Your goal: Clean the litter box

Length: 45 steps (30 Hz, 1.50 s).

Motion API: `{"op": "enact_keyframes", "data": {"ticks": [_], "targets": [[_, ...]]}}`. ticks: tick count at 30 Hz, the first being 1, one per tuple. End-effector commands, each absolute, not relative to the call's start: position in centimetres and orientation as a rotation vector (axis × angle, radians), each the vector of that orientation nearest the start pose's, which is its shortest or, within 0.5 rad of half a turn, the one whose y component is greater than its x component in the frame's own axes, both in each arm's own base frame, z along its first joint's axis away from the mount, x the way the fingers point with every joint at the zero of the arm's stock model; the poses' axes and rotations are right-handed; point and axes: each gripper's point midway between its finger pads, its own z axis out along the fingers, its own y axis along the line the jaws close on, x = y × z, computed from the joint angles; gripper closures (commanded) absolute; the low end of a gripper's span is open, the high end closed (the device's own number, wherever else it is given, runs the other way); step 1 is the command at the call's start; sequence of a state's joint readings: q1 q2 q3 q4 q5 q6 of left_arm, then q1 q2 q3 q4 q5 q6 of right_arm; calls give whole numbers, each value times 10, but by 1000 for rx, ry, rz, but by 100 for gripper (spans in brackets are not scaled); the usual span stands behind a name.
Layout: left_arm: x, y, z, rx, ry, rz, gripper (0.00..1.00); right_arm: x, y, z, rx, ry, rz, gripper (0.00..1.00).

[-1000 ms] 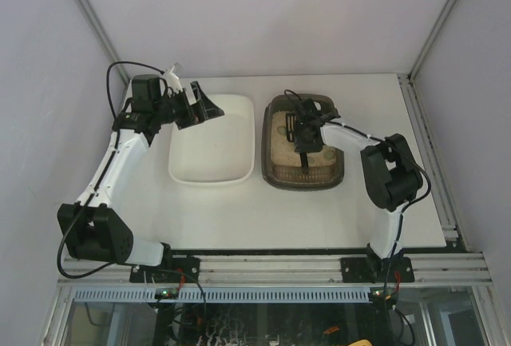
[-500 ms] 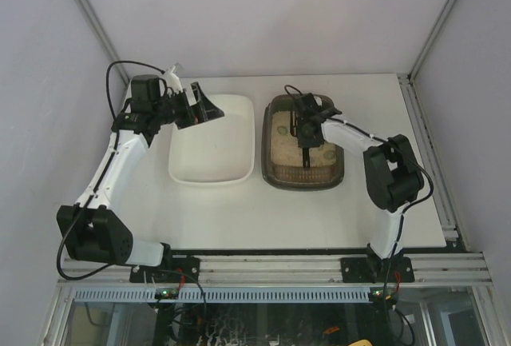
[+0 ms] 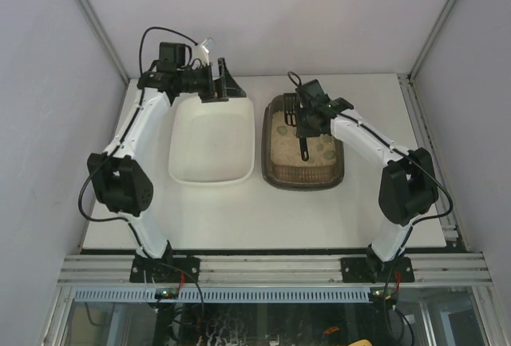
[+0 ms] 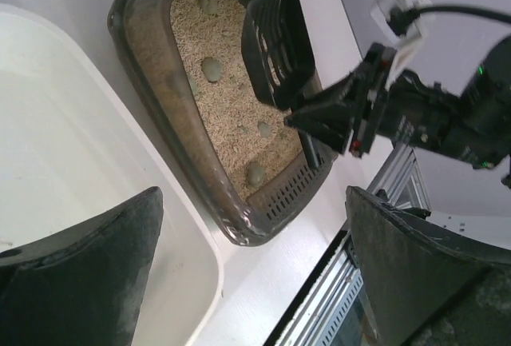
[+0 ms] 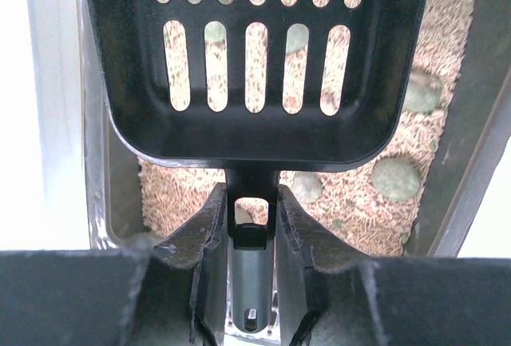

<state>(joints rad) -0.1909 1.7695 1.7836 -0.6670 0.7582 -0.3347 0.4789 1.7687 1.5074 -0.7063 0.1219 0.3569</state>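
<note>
Right wrist view: right fingers (image 5: 209,228) clamp the scoop (image 5: 255,134) over the litter box (image 5: 479,106), left fingers (image 4: 88,274) apart; scooping next means dipping under clumps (image 5: 395,178) at four o'clock.

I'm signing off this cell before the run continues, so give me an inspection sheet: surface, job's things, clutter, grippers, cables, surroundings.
Surface: white table, two trays side by side on it.
Job's things: litter box on the right, holding beige litter with several grey-green clumps; black slotted scoop over the litter, nothing in its head; white tray on the left, looks empty.
Clutter: nothing seen.
Grippers: right gripper shut on the scoop's handle; left gripper open, holding nothing, at the white tray's far end.
Cables: black cable loops above the left arm, away from the trays.
Surroundings: plain walls; metal rail along the near edge.
</note>
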Motion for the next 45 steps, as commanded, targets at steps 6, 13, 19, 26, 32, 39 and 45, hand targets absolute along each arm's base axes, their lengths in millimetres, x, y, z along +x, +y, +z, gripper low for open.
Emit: {"op": "enact_keyframes", "data": {"ticks": [6, 13, 19, 26, 32, 39, 45], "targets": [[426, -286, 269, 515, 2165, -1239, 0, 351, 207, 157, -239, 2487, 164, 100], [429, -323, 249, 562, 2190, -1267, 0, 338, 216, 176, -257, 2437, 196, 100], [432, -331, 242, 560, 2192, -1259, 0, 328, 229, 182, -291, 2433, 255, 100], [425, -345, 259, 545, 2138, -1403, 1, 321, 245, 179, -324, 2441, 315, 100], [413, -358, 269, 559, 2089, -1493, 83, 320, 245, 184, -312, 2432, 321, 100], [396, -360, 276, 551, 2052, -1635, 100, 317, 235, 187, -264, 2415, 332, 95], [386, -356, 288, 574, 1988, -1661, 100, 310, 224, 184, -167, 2413, 580, 56]]}}
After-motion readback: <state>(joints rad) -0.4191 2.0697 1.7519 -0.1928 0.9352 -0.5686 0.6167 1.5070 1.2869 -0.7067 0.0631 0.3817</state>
